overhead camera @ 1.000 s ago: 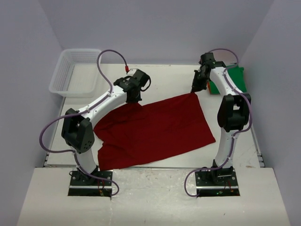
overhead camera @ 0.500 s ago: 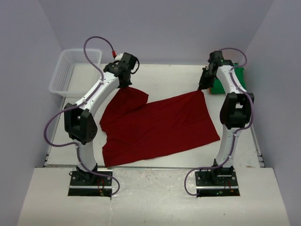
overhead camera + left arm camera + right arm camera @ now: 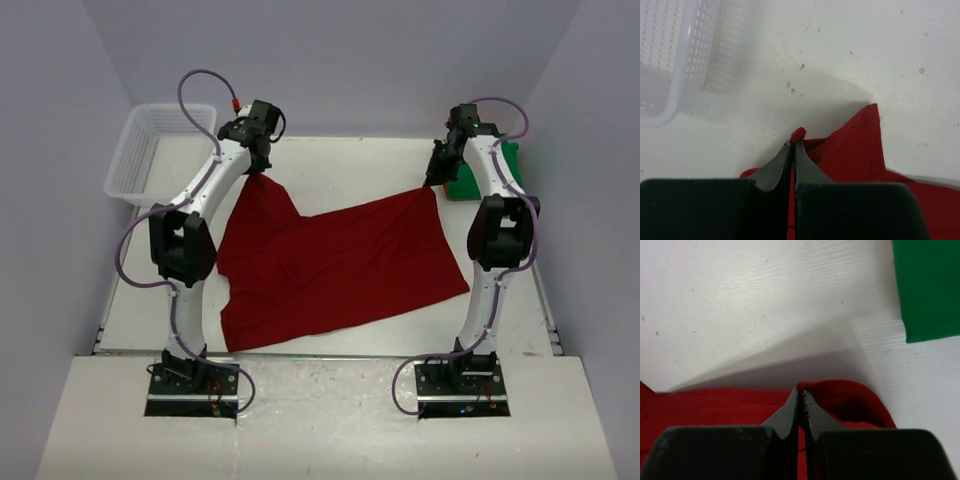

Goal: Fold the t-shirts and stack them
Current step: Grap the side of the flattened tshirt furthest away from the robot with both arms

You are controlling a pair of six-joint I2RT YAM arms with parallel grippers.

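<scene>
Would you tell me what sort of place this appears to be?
Probably a robotics lab cell: left arm and right arm bolted at a white table, plain walls boxing it in, a red shirt and basket as props.

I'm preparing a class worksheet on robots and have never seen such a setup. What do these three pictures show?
Two white robot arms are bolted at the near edge of a table. The wide picture looks down from above and behind them; the other two come from wrist cameras. A dark red t-shirt lies mostly spread out. The left end effector and right end effector are each shut on its far edge. A green t-shirt lies far right, a white mesh basket far left.
</scene>
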